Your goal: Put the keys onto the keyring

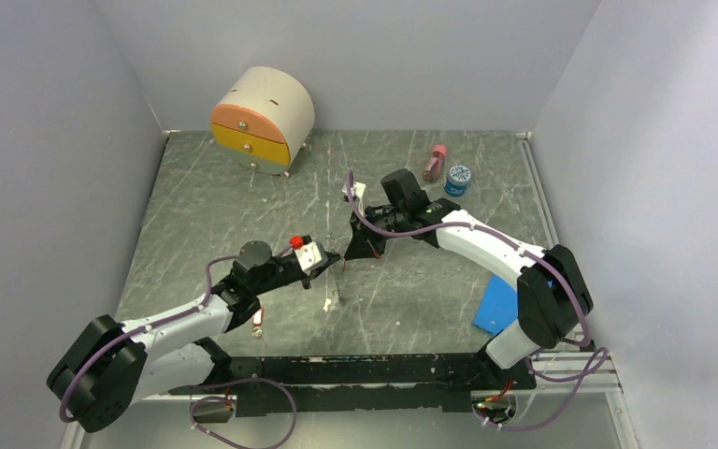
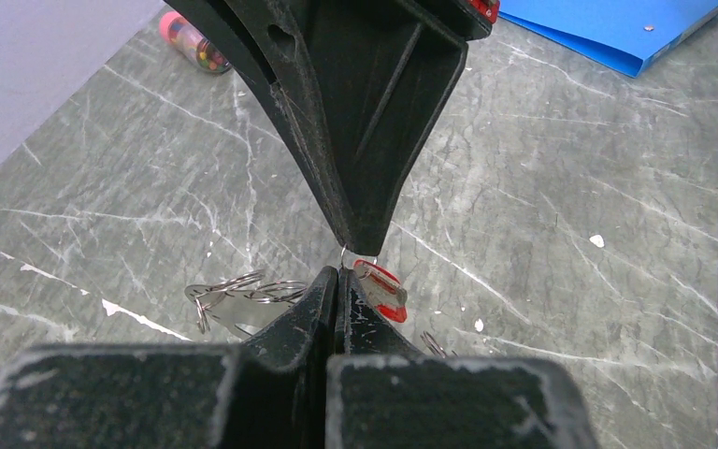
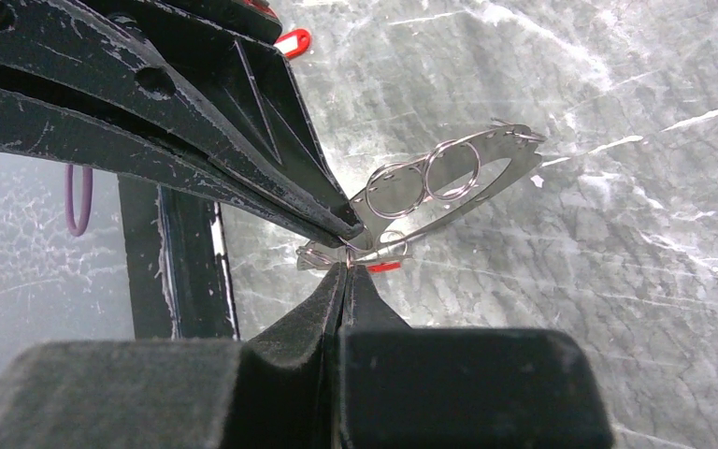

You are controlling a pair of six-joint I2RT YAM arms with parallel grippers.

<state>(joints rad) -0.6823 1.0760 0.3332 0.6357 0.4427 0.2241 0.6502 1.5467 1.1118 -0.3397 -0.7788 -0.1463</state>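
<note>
As arms lean inward, left end effector (image 2: 338, 277), right end effector (image 3: 346, 273) shut tip-to-tip, pinching keyring (image 1: 337, 281)

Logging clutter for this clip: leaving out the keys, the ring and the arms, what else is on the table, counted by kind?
Pink bottle: 1
Blue-lidded jar: 1
Drawer box: 1
Blue folder: 1
Total: 4
</note>
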